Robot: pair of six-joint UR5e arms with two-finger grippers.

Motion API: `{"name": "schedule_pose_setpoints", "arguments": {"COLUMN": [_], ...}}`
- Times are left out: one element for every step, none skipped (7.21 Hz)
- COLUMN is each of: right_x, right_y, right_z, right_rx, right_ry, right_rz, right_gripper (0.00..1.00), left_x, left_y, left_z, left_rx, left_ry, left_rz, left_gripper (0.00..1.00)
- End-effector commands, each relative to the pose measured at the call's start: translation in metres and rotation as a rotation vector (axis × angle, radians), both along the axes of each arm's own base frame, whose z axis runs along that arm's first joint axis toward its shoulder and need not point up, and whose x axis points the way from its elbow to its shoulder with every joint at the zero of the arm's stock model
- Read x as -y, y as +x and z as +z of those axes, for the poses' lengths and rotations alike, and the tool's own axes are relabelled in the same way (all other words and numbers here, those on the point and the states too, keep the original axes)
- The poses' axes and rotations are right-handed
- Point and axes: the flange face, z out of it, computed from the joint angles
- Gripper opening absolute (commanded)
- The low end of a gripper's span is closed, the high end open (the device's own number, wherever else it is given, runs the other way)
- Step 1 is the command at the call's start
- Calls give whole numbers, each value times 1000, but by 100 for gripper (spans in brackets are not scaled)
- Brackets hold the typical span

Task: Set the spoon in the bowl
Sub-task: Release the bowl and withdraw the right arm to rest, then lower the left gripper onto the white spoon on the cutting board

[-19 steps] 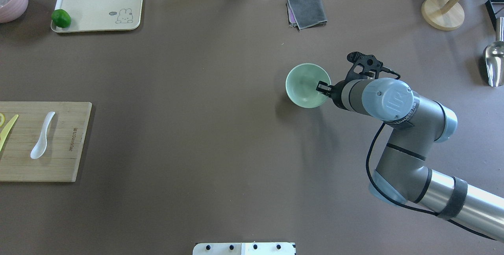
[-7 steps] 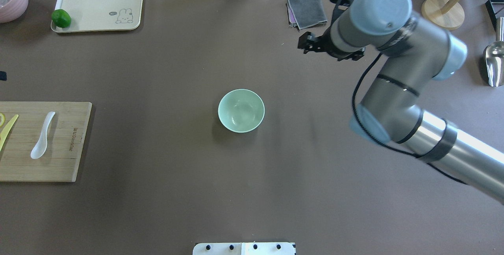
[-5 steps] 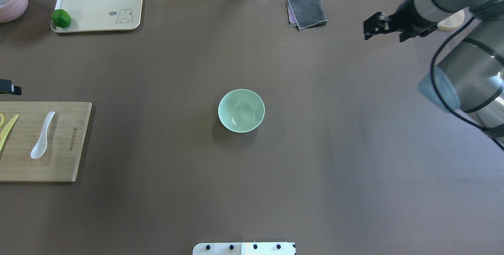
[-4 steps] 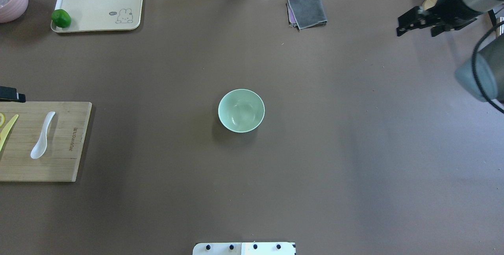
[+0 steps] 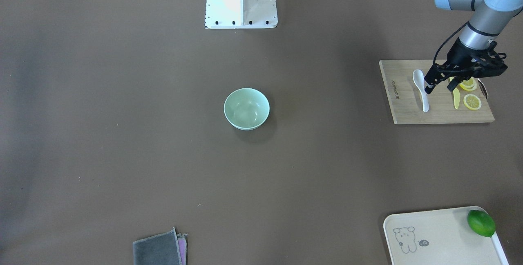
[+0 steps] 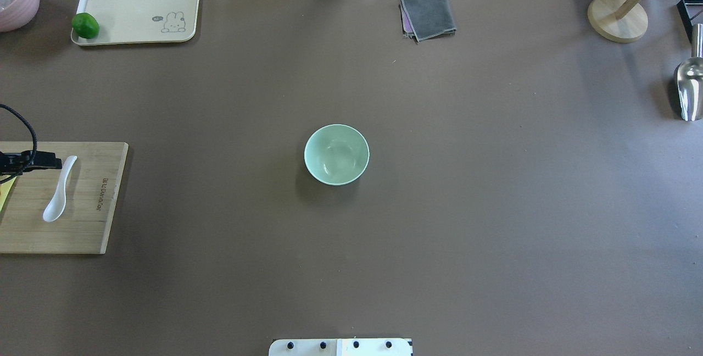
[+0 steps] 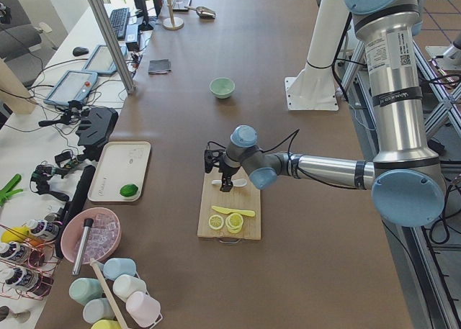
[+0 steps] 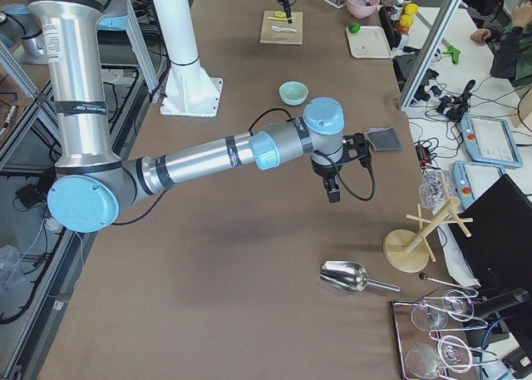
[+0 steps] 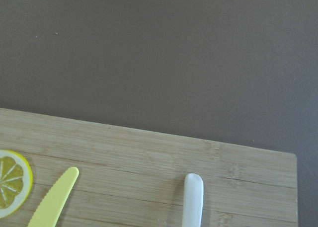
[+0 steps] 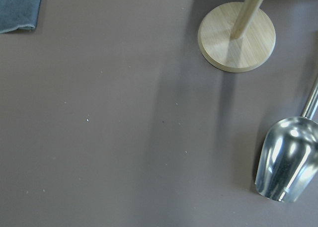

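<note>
The small glossy white soup spoon (image 5: pixel 423 99) lies on the bamboo cutting board (image 5: pixel 402 109), well apart from the round mint-green bowl (image 5: pixel 246 108) in the middle of the bench (image 5: pixel 122 154). The left gripper (image 5: pixel 440 87) hovers above it, fingers spread and empty. The right gripper (image 8: pixel 333 194) is open and empty. The spoon is likely light, stiff and slippery, so pinch the thick handle.

Soft, even light from above fills every view, and the matte brown worktop (image 6: pixel 494 235) gives no glare. The bowl (image 6: pixel 336 154) throws a faint, fuzzy-edged shadow toward 7 o'clock in the overhead view and toward 5 o'clock in the front-facing one. Bright highlights sit on the steel scoop (image 10: pixel 287 160) in the right wrist view. The front-facing view dims toward 9 o'clock. Everything is sharp, without motion blur
</note>
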Motion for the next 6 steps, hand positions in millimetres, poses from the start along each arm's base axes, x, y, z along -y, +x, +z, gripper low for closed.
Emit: {"name": "schedule_pose_setpoints", "arguments": {"right_x": [-20,-24,-25,-27,-29,-31], "right_y": [24,28,30,31,34,34], "right_z": [24,27,27,29,30,32], "right_rx": [3,3,4,4,4,3], "right_ry": [-1,-7,-7,-10,-13,-15], "right_rz": [7,14,19,21,27,27], "right_gripper": [100,100,100,100,100,100], "left_x": [8,10,9,6,4,2], "left_y": [14,24,27,32,37,38], "left_z": [5,-1,0,0,0,2], "left_rx": [-9,-19,-18,-18,-18,-15], "left_ry": [22,33,32,32,33,32], "left_rz": [3,18,24,37,48,53], "left_gripper": [62,58,54,53,52,52]}}
